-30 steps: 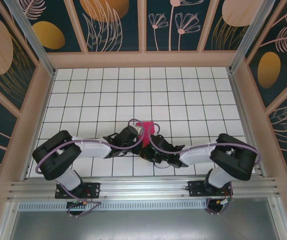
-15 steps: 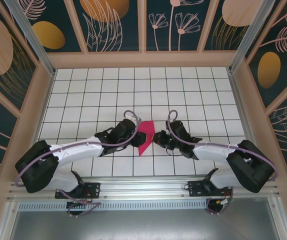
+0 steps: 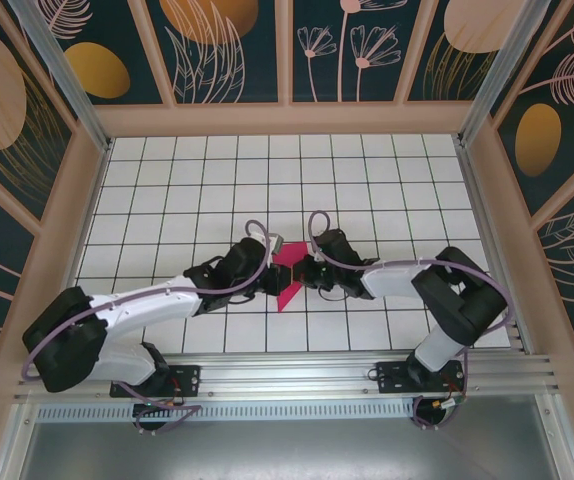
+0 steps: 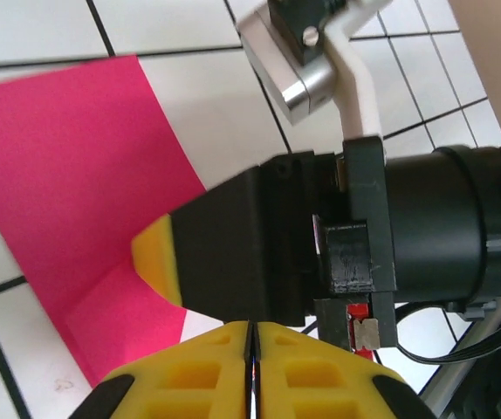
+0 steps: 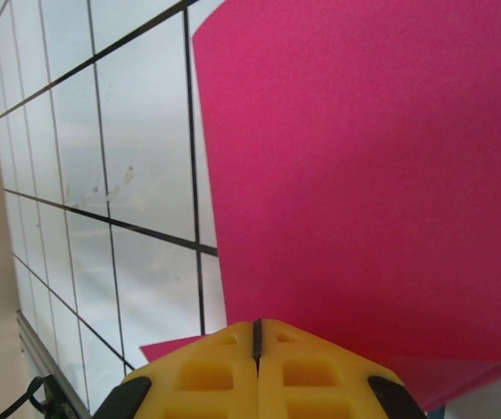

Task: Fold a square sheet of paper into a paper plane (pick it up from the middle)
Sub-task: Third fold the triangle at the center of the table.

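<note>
Top external shows the square sheet of paper [image 3: 289,278], creased into a pointed magenta shape. It lies flat on the counter [image 3: 387,180] directly between the left end effector [image 3: 268,283] and the right end effector [image 3: 305,272], with the left one well above it. It looks light, limp and easily crumpled, so a pinch along a folded edge would likely suit it. Both end effectors have their fingers pressed together, and whether either nips a layer cannot be told.

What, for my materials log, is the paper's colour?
Plain magenta-pink paper, best in right wrist view.
</note>
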Tool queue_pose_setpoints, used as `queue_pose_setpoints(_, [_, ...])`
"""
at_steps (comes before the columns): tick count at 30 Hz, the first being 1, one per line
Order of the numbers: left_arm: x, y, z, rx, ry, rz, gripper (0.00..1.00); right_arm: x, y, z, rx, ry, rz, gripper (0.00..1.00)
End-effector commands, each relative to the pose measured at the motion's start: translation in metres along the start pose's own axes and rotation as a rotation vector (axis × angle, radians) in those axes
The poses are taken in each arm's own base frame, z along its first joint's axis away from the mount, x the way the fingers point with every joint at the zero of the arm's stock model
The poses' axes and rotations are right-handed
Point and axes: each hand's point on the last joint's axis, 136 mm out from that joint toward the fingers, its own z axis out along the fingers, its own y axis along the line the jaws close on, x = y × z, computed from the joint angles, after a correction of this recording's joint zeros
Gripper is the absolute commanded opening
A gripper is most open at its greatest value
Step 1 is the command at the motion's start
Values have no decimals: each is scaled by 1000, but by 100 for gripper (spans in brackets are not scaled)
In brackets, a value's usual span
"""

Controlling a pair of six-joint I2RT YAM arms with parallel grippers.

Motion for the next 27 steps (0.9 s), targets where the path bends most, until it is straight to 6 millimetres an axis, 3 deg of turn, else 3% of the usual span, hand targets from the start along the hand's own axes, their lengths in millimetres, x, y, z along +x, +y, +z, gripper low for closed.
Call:
queue_pose_setpoints(1, [10,-1,13,35,30,-37,12,-2,-13,5,47,7,1,6])
queue_pose_setpoints(17, [56,56,50,-135,136,-139,4,11,-31,7,71,34,27,6])
queue_pose_setpoints(24, [76,84,48,-229,166,-152,0,-7,10,-12,-27,-25,-35,9])
queue_pose_setpoints(27, [79,88,47,-248,173,-141,0,-12,18,-25,-41,-62,-52,10])
